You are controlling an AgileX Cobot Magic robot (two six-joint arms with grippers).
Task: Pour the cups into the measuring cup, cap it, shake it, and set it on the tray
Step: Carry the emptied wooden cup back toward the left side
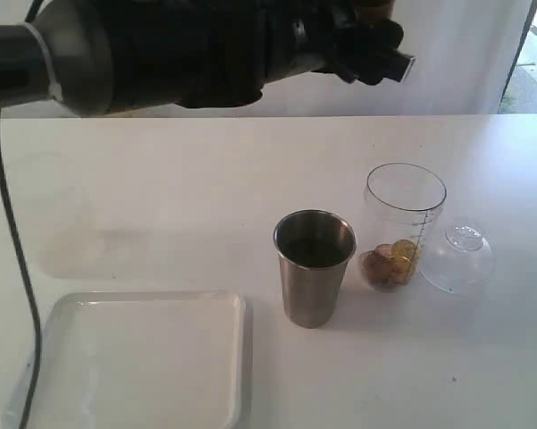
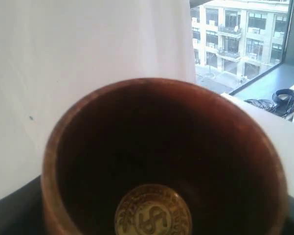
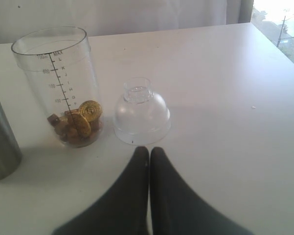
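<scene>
The brown wooden cup point(image 2: 161, 147) fills the left wrist view, tipped toward the camera, with one gold coin point(image 2: 153, 214) stuck inside. My left gripper point(image 1: 368, 40) holds it high above the table, over the clear measuring cup point(image 1: 404, 223); only a sliver of the cup point(image 1: 375, 8) shows there. The measuring cup point(image 3: 58, 83) stands upright with gold coins point(image 3: 80, 122) in its bottom. Its dome cap point(image 3: 141, 112) sits beside it on the table. The steel tumbler point(image 1: 314, 266) stands upright to its left. My right gripper point(image 3: 149, 151) is shut and empty, well short of the cap.
The white tray point(image 1: 134, 357) lies at the front left of the table. The left arm's dark body point(image 1: 161, 45) spans the top of the exterior view, with a cable point(image 1: 13, 250) hanging down at the left. The table's right edge borders a window.
</scene>
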